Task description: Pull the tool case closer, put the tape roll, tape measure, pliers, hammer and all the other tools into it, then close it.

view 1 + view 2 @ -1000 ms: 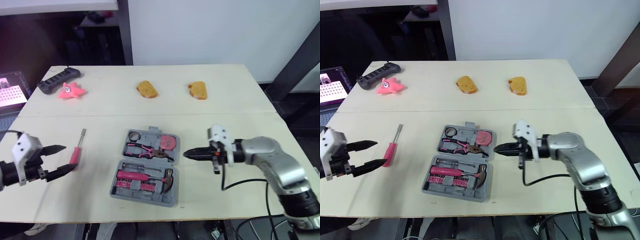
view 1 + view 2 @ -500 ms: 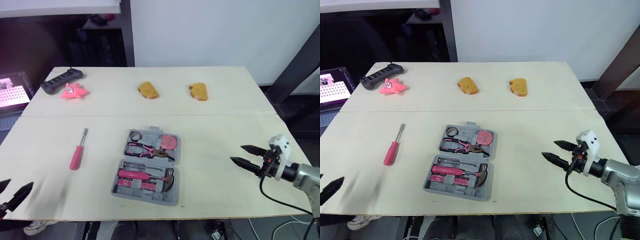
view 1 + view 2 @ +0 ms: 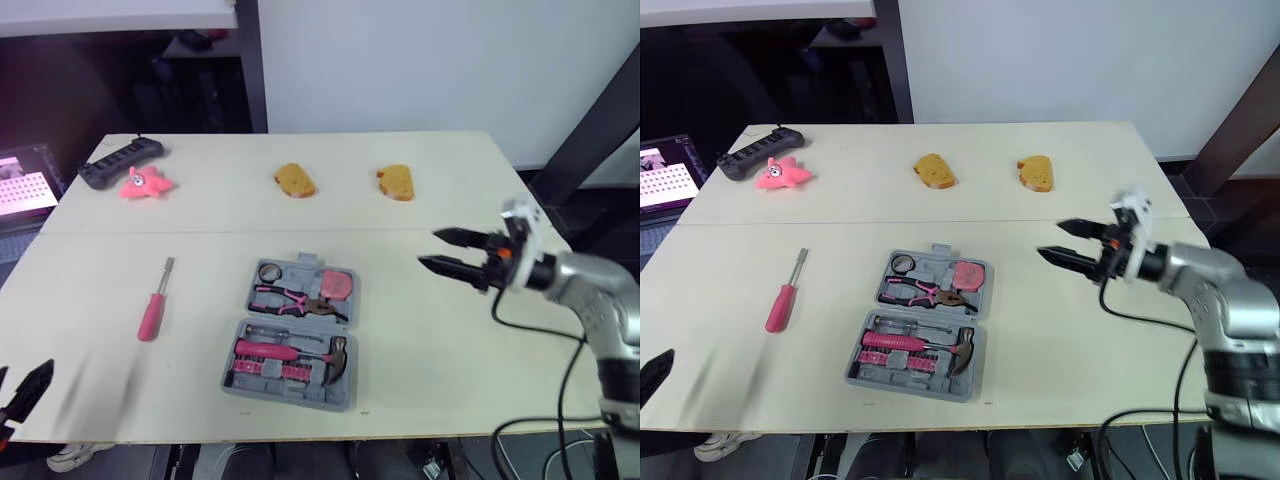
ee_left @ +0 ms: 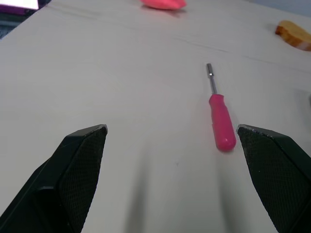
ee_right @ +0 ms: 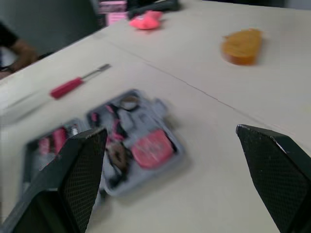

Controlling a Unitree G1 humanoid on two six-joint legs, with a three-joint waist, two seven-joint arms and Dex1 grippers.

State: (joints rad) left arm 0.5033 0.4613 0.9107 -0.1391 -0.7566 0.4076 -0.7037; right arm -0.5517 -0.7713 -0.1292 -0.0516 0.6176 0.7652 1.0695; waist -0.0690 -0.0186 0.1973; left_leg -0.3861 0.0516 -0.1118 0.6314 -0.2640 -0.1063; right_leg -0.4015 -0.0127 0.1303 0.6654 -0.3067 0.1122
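Two pincers are flanking an open grey tool case [image 3: 292, 335], which is lying in the middle of the tabletop [image 3: 430, 340], its near half sitting close to the front edge. Bare board is stretching on both sides of the case, out to the right edge and across to a pink screwdriver [image 3: 150, 305] on the left. The case is running lengthwise from far to near, slightly skewed. The tape roll [image 3: 268, 272], tape measure [image 3: 338, 285] and pliers [image 3: 295, 300] are resting in its far half and the hammer [image 3: 335, 358] in the near one. The screwdriver is lying apart from the case, shaft pointing away from the robot, handle toward the front edge.

The right pincer [image 3: 428, 249] is hovering to the right of the case's far half, fingers spread wide and pointing left toward it; half a second ago it was hanging nearer the front right corner. The left pincer [image 4: 171, 128] is keeping low at the front left corner, also spread wide, facing the screwdriver. Along the far side, a power strip [image 3: 120, 160], a pink star toy [image 3: 145, 183] and two bread-shaped pieces [image 3: 294, 179] are sitting well clear.
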